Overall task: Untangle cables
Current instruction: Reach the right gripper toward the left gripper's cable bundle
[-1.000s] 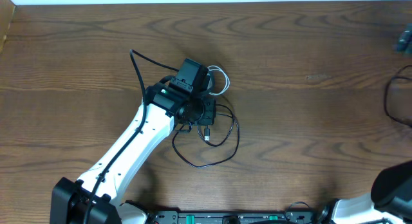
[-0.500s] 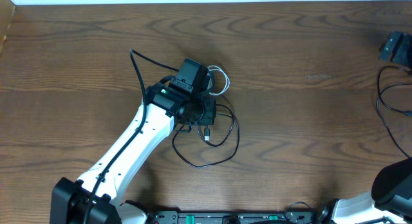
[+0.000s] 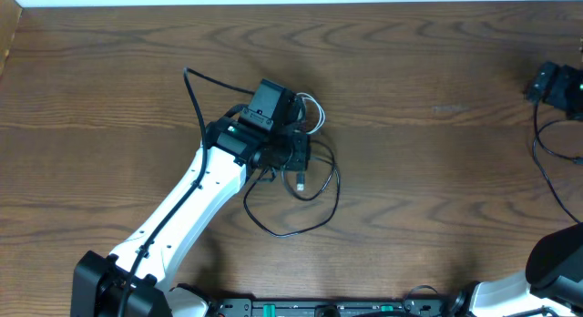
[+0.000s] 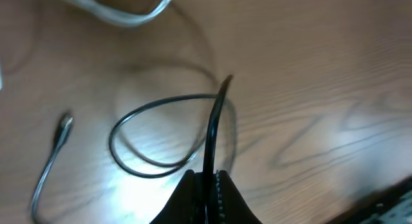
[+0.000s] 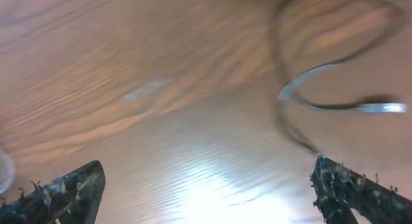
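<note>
A black cable lies in a wide loop on the wooden table, tangled near its top with a white cable. My left gripper sits over the tangle. In the left wrist view the left gripper is shut on the black cable, which rises from between the jaws and curls into a loop. Its small plug end lies to the left, and the white cable curves along the top edge. My right gripper hovers at the far right. It stands open over bare wood.
A thin black cable lies in a loop at the right edge of the table. A blurred cord with a shiny end shows at the upper right of the right wrist view. The table's far edge meets a white strip.
The right gripper has come in from the right edge, moving left and slightly toward the near side. The left gripper has shifted slightly right with the black cable, dragging its plug end up a little.
</note>
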Robot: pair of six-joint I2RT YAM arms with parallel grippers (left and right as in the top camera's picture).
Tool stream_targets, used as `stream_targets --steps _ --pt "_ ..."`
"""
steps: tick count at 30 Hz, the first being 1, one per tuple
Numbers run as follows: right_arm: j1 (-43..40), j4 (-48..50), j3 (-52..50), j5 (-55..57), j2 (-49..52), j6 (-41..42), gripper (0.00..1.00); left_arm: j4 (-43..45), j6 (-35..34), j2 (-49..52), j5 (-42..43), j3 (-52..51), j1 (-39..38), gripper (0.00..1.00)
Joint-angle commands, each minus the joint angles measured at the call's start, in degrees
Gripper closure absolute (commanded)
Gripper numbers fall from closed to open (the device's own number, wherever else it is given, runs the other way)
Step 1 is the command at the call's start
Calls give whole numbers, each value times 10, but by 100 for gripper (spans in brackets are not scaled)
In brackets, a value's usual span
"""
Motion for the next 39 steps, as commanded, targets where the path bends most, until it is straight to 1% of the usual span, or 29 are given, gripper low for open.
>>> stream_targets --steps 1,4,6,8,10,12,14,16,17,20,23,25,26,28,30,32,39 --pt "2 -12 0 -156 -7 0 1 38 0 0 65 -1 1 93" --pt "10 -23 0 -187 -7 0 1 79 8 0 122 -1 1 93" --pt "20 -33 0 -188 -7 -9 1 107 37 0 189 -1 1 93" --pt "34 -45 0 -188 -7 -26 1 140 61 0 264 -1 1 93" --pt "52 -57 -1 -188 -7 -52 1 170 72 0 314 -1 1 93" --pt "75 -69 -5 -188 -7 -87 1 194 80 0 338 -1 1 93" --pt "96 -76 -12 -188 -7 -116 1 206 80 0 335 -1 1 93" --pt "119 -76 -31 -187 -7 -141 1 212 79 0 306 -1 3 93" --pt "128 -75 -40 -187 -7 -150 1 212 79 0 282 -1 3 93" --pt "158 -58 -90 -186 -7 -160 1 212 78 0 175 -1 7 93" --pt "185 -36 -140 -186 -7 -160 1 205 45 0 78 -1 8 92" --pt "203 -18 -171 -186 -7 -160 1 201 24 0 45 -1 8 93" --pt "214 -6 -188 -186 -7 -160 2 201 23 0 44 -1 8 92" --pt "235 25 -218 -186 -7 -160 7 200 22 0 49 -1 8 93" --pt "259 68 -251 -187 -7 -159 9 196 9 0 50 -1 7 93" --pt "284 114 -281 -188 -7 -159 9 191 -3 0 50 -1 7 93" --pt "365 293 -370 -188 -7 -159 7 157 -3 0 50 -1 7 92"
